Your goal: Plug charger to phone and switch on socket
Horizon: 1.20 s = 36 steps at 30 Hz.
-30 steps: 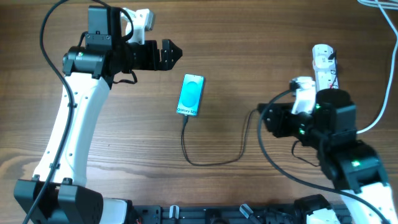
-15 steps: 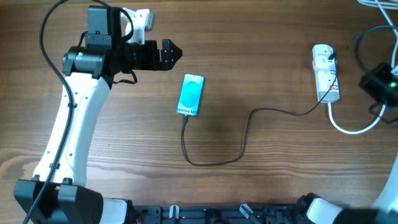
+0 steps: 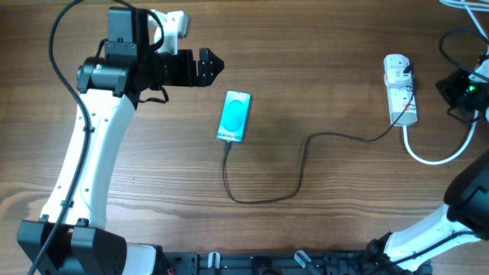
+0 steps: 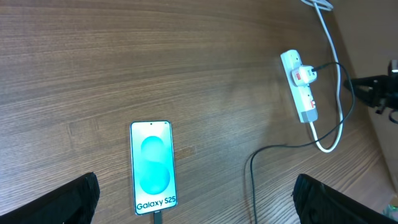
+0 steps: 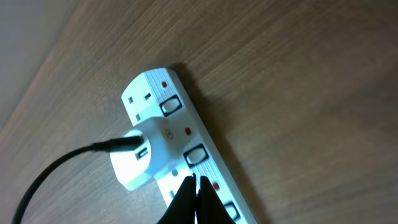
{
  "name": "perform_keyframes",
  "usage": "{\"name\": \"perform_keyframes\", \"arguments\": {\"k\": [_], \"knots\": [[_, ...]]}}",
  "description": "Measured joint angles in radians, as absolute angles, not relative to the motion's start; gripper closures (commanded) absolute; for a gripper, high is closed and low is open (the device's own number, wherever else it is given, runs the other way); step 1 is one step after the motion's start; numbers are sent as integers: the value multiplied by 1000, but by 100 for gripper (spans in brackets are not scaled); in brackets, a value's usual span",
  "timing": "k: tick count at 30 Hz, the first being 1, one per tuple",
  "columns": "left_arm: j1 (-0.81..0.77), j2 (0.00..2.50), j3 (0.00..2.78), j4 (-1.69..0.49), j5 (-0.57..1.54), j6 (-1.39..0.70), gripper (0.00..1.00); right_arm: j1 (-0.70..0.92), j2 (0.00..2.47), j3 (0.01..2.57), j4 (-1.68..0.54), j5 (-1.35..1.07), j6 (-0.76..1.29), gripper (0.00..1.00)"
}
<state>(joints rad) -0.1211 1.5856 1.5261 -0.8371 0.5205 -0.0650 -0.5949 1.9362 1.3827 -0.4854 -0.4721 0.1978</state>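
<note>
Phone: lies flat mid-worktop, screen lit teal with lettering at its near end. You can read "Galaxy S25" in the left wrist view.
Charger: its tip meets the phone's near edge. From there you can follow the thin black cable nearward, round a loop to the right, then far and right to the socket.
Socket: a white strip at the far right of the worktop, lying near-to-far. A white plug sits in it with the charger's cable coming out. A thick white lead curls from its near end off to the right.
Switches: your right wrist view shows rockers with small red marks beside them. You cannot tell which way they are set.
Left tool: released, fingers spread wide, gripping nothing. It hangs far and left of the phone, well apart from it.
Right tool: clenched, fingertips pressed together with nothing between them. In your wrist view the tips point at the strip, beside the plug. Overhead, the tool sits just right of the socket, not over it.
Contact with the socket: cannot tell.
</note>
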Motion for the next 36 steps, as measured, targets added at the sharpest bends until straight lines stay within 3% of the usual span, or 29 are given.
{"name": "perform_keyframes", "arguments": {"k": [8, 36], "knots": [[-121, 1586, 1526, -838, 521, -65, 0, -534, 2059, 1383, -410, -471, 177, 96], [-121, 1586, 1526, -838, 521, -65, 0, -467, 2098, 1396, -389, -346, 57, 96]]}}
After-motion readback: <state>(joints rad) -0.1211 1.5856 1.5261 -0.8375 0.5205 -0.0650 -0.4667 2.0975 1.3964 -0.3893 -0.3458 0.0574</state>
